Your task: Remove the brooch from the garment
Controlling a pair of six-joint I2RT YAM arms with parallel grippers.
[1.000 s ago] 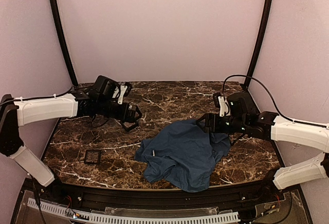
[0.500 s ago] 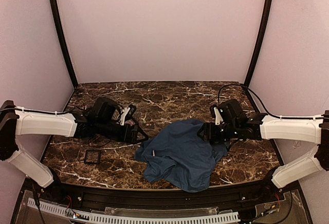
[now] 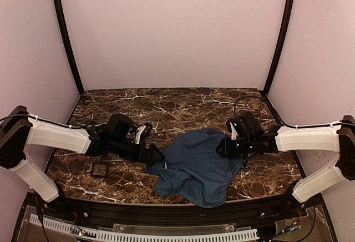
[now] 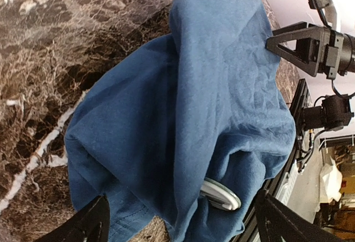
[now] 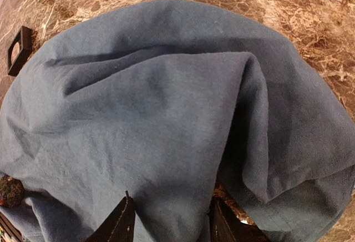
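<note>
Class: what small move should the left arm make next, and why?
Probably ease the left end effector forward to the brooch: its jaws stand open, and the pale brooch peeks from a fold of the blue garment just ahead.

Marble table (image 3: 183, 100) — crumpled blue garment (image 3: 194, 164) mid-front, black square tray (image 3: 100, 169) at left.

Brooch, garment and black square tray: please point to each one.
brooch (image 4: 220, 195), left wrist view, its pale oval body.
garment (image 3: 194, 167), top external view, middle of cloth.
black square tray (image 3: 98, 174), top external view, its near rim.
</note>
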